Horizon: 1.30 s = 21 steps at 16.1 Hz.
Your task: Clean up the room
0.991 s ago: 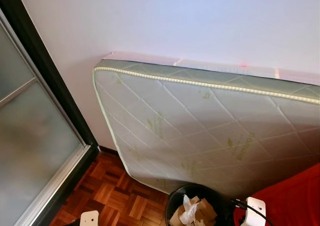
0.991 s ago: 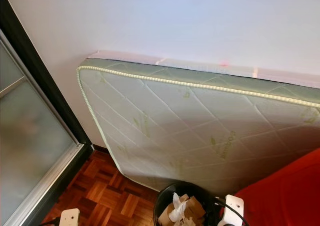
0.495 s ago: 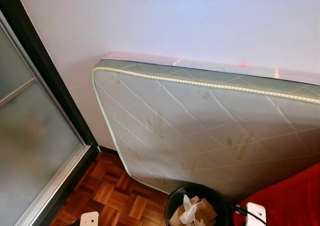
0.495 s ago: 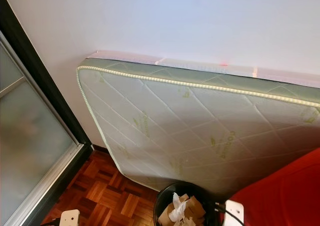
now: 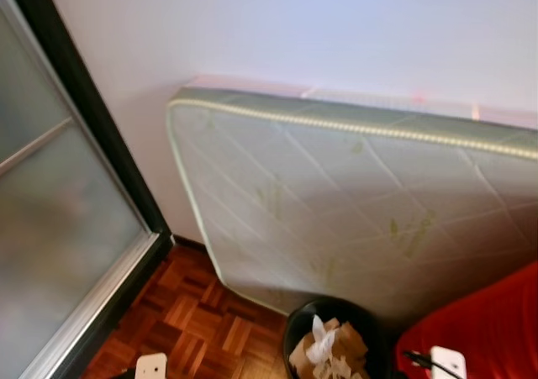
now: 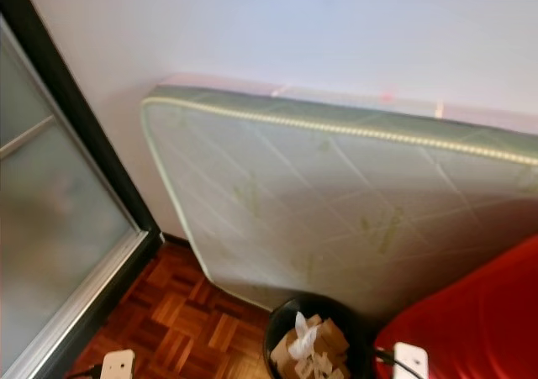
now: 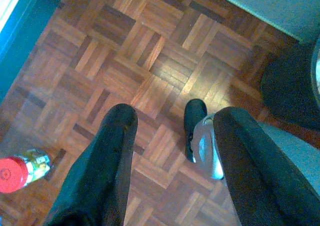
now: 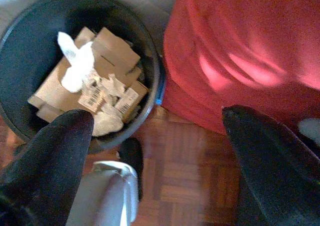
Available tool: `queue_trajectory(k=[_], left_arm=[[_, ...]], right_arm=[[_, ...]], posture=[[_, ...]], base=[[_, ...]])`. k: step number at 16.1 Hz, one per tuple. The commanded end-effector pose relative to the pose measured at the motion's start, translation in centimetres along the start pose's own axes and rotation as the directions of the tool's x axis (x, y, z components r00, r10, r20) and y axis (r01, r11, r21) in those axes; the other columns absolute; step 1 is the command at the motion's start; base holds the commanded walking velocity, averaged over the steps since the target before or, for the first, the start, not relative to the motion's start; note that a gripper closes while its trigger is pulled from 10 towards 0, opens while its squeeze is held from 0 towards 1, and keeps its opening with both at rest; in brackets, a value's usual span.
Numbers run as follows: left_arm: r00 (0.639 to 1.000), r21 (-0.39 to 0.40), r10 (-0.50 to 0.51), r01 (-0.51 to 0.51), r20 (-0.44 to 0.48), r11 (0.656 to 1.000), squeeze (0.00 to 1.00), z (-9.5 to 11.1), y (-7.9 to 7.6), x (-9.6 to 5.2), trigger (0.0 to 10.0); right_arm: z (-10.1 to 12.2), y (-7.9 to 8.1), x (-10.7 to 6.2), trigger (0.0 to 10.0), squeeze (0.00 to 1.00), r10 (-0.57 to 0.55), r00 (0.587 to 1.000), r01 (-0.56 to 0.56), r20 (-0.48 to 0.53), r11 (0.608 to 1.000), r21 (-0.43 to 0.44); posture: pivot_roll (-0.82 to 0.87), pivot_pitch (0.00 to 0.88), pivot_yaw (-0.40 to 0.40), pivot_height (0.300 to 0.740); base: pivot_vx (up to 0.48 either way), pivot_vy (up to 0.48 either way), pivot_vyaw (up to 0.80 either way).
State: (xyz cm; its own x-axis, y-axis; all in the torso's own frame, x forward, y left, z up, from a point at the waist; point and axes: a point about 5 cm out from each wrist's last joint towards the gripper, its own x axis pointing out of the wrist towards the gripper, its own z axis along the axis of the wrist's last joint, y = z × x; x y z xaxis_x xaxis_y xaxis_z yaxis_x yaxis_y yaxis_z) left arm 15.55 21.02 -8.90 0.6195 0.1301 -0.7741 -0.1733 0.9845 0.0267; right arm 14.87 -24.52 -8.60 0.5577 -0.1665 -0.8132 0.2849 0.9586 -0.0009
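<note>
A round black bin (image 5: 334, 303) stands on the parquet floor at the foot of the mattress. It holds pieces of cardboard (image 8: 112, 48) and white crumpled paper (image 8: 75, 65). My right gripper (image 8: 157, 121) hangs open beside and above the bin (image 8: 25, 40), with nothing between its fingers. My left gripper (image 7: 175, 116) is open too, over bare parquet. A small bottle with a red cap (image 7: 20, 168) lies on the floor close to the left gripper. Both arms' white wrist pieces (image 5: 151, 366) show at the bottom edge of the eye views.
A quilted mattress (image 5: 361, 202) leans on its side against the white wall. A red soft seat (image 5: 479, 328) sits right of the bin and touches it. A dark-framed frosted sliding door (image 5: 59, 228) runs along the left. My black foot (image 7: 195, 128) stands on the parquet.
The whole picture has shifted a little to the right and blurred, so the camera moved. The right wrist piece sits lower in the picture. Bin and mattress stay put.
</note>
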Motion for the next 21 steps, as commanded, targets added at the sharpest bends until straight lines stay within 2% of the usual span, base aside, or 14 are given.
queue_trajectory(k=[1,15,19,21], left_arm=[[1.0,0.012,0.0,0.0,-0.021,1.0,0.0,-0.7,0.2,-0.2,10.0],[1.0,0.009,-0.008,0.007,0.012,1.0,0.0,0.1,-0.4,0.0,10.0],[1.0,0.007,-0.005,0.005,0.012,1.0,0.0,0.2,-0.3,0.0,10.0],[1.0,0.01,-0.008,0.008,0.009,1.0,0.0,0.2,-0.2,0.0,10.0]], right_arm=[[-0.7,0.1,-0.1,10.0,0.0,0.007,1.0,-0.006,-0.024,1.0,0.01],[-0.7,0.6,0.0,10.0,0.0,0.013,1.0,-0.013,-0.021,1.0,0.009],[-0.7,0.8,0.0,10.0,0.0,0.017,1.0,-0.016,-0.022,1.0,0.02],[-0.8,1.0,0.0,10.0,0.0,0.022,0.999,-0.021,-0.033,1.0,0.017]], posture=[[0.01,0.0,0.059,0.74],[0.02,0.0,0.047,0.74],[0.02,0.0,0.051,0.74],[0.02,0.0,0.052,0.74]], base=[[-0.274,0.0,0.0],[-0.272,0.0,0.0],[0.0,0.0,0.0],[0.0,0.0,-0.67]])
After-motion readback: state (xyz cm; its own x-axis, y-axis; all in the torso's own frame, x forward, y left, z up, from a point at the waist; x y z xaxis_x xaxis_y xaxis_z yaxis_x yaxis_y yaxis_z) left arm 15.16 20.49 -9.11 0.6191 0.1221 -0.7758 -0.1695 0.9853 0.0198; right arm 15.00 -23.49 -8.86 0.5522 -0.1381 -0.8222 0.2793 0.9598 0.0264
